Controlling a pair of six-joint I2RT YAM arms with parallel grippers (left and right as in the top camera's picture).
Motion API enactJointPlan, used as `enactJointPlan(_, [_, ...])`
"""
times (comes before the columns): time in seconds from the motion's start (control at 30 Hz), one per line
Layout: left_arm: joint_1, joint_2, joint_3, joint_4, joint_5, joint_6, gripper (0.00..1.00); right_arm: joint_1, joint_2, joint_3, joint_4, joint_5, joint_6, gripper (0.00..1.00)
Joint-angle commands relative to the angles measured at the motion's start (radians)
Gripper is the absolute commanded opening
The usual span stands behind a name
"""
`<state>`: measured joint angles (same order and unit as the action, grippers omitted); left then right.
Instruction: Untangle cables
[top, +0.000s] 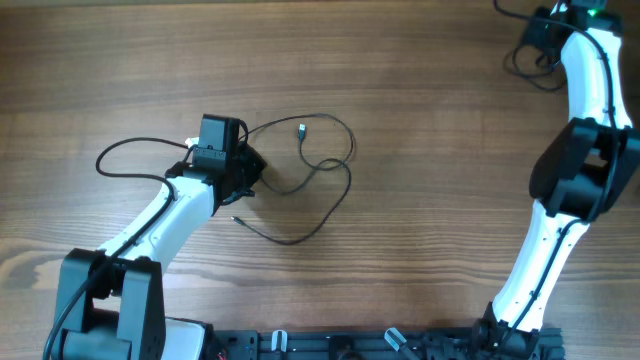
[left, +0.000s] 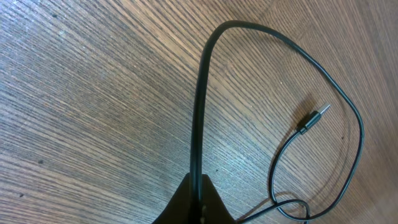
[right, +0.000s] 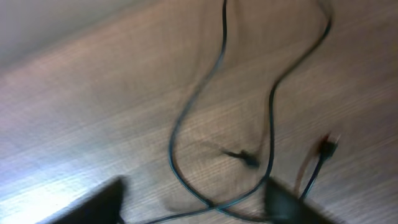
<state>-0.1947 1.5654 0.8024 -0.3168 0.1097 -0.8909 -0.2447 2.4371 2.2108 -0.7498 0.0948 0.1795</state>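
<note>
A thin black cable (top: 325, 175) curls in loose loops at the table's middle, with a small plug (top: 302, 130) at one end and another end (top: 238, 218) nearer the front. My left gripper (top: 228, 160) is shut on this cable (left: 200, 112), which runs straight up from the closed fingertips (left: 199, 202); its jack plug (left: 314, 118) lies to the right. My right gripper (top: 545, 32) is at the far right corner over a second bunch of thin cables (top: 522, 62). Its fingers (right: 102, 202) stand wide apart and open, and crossing cable loops (right: 186, 124) lie on the wood between them.
The wooden table's far edge (right: 62, 43) shows close behind the right gripper. Small plugs (right: 247, 158) and a red-tipped end (right: 326, 146) lie among the right bunch. One stretch of cable (top: 120, 152) trails left from the left gripper.
</note>
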Motion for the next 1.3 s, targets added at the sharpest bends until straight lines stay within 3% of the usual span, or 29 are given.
enactJointPlan(0.0, [-0.005,0.006,0.0,0.0,-0.014,0.024,0.04,0.006,0.026,0.006,-0.054,0.01,0.014,1.0])
enactJointPlan(0.13, [-0.005,0.006,0.0,0.0,-0.014,0.024,0.04,0.006,-0.011,0.006,-0.128,-0.009,0.014,1.0])
enactJointPlan(0.33, [-0.005,0.006,0.0,0.0,-0.014,0.024,0.06,0.031,-0.163,0.006,-0.249,-0.228,0.005,1.0])
enactJointPlan(0.47, [-0.005,0.006,0.0,0.0,-0.014,0.024,0.04,0.105,-0.248,0.006,-0.428,-0.329,-0.075,1.0])
enactJointPlan(0.7, [-0.005,0.006,0.0,-0.001,-0.014,0.024,0.04,0.254,-0.354,0.006,-0.686,-0.357,-0.16,1.0])
enactJointPlan(0.93, [-0.006,0.006,0.0,0.0,-0.013,0.019,0.04,0.287,-0.592,0.006,-0.859,-0.35,-0.161,1.0])
enactJointPlan(1.1, [-0.006,0.006,0.0,0.0,0.102,-0.174,0.04,0.287,-0.754,-0.14,-0.858,-0.351,-0.165,1.0])
enactJointPlan(1.17, [-0.025,0.006,0.0,0.003,0.118,-0.264,0.04,0.287,-0.855,-0.269,-0.856,-0.351,-0.141,1.0])
enactJointPlan(1.27, [-0.086,0.006,0.0,0.048,0.119,-0.3,0.04,0.287,-1.03,-0.501,-0.763,-0.359,-0.11,1.0])
